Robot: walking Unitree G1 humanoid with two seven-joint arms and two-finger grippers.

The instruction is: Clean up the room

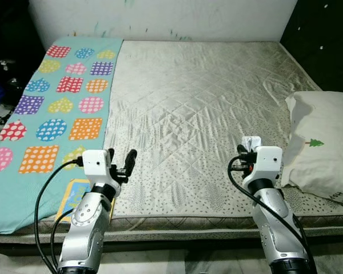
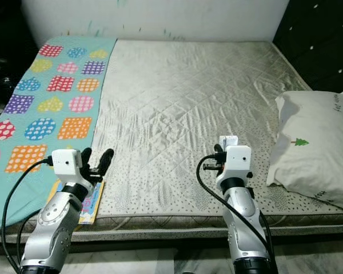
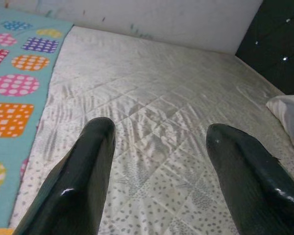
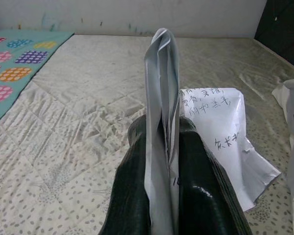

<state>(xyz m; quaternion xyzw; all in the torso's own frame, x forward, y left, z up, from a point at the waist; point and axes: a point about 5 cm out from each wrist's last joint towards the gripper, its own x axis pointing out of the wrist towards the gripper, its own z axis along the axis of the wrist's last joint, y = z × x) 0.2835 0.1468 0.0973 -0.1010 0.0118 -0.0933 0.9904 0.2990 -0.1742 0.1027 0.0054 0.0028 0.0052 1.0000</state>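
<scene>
While the left gripper (image 1: 121,161) hovers with fingers (image 3: 73,181) spread wide and empty over the bed's (image 1: 200,103) near edge, a spotted blanket (image 1: 51,103) lies beyond its outer side. Further right, the right gripper (image 4: 169,147) has its fingers pinched on a folded white paper (image 4: 161,98), with a pillow (image 1: 326,142) just beside them.

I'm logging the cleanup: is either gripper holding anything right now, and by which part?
The right gripper pinches a sheet of paper with handwriting, fingers shut on its folded middle. The left gripper is open, holding nothing, above the mattress.
</scene>
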